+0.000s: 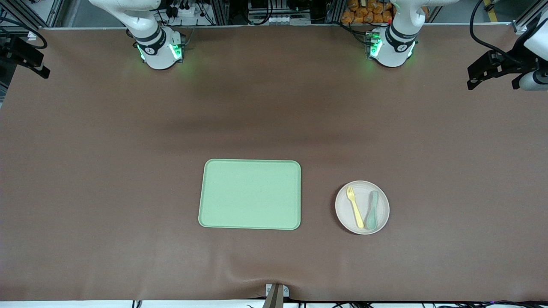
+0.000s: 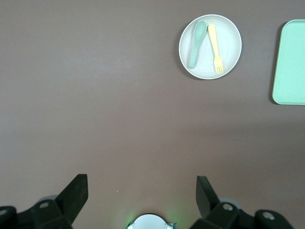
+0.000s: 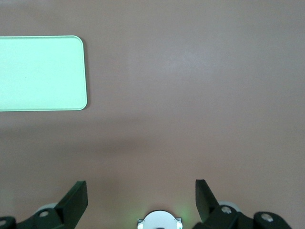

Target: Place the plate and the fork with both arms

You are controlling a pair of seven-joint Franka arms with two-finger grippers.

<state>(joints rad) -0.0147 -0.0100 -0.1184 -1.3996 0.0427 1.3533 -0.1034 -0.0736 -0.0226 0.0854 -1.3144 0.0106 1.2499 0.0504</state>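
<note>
The round pale speckled plate (image 1: 362,207) rests on the brown table beside the light-green tray (image 1: 250,194), toward the left arm's end. On the plate lies the pale-yellow fork (image 1: 355,207), with a grey-green spoon (image 1: 372,209) next to it. The left wrist view shows the plate (image 2: 210,46), fork (image 2: 215,42) and spoon (image 2: 196,37) well away from the left gripper (image 2: 142,191), which hangs open high over bare table by its own base. High up by its base too, the right gripper (image 3: 141,191) is open, and the tray (image 3: 42,73) shows in its view. Both grippers show in the front view.
The white arm bases (image 1: 159,50) (image 1: 391,48) with green lights stand at the table's edge farthest from the front camera. A black gripper (image 1: 498,68) juts in at the left arm's end, another (image 1: 23,53) at the right arm's end. Brown table (image 1: 128,171) surrounds the tray.
</note>
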